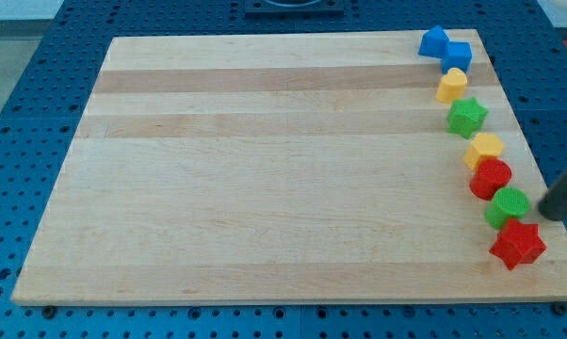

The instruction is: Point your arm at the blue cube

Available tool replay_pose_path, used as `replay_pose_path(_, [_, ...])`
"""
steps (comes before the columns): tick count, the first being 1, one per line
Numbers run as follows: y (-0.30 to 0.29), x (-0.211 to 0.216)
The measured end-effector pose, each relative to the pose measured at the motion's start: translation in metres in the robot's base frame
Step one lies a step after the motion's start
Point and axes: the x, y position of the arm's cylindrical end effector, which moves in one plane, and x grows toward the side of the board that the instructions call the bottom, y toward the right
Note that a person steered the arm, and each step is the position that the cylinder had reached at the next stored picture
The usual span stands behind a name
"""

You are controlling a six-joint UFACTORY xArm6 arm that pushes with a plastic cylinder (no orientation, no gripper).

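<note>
The blue cube (pixel 458 55) sits near the board's top right corner, touching a second blue block (pixel 433 40) of irregular shape to its upper left. My rod comes in from the view's right edge, and my tip (pixel 548 214) rests at the lower right, just right of the green round block (pixel 508 206) and above the red star (pixel 517 245). The tip is far below the blue cube, with a chain of blocks between them.
A line of blocks runs down the right side of the wooden board (pixel 265 169): a yellow block (pixel 451 85), a green star (pixel 467 116), a yellow block (pixel 484 148), a red round block (pixel 491 177). A blue pegboard table (pixel 20 113) surrounds the board.
</note>
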Motion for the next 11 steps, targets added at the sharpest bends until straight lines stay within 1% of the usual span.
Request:
replay_pose_path(3, [-0.006,0.0])
replay_pose_path(4, [0.013,-0.002])
replay_pose_path(5, [0.054,-0.042])
replay_pose_path(6, [0.07,-0.071])
replay_pose_path(11, [0.061,-0.2])
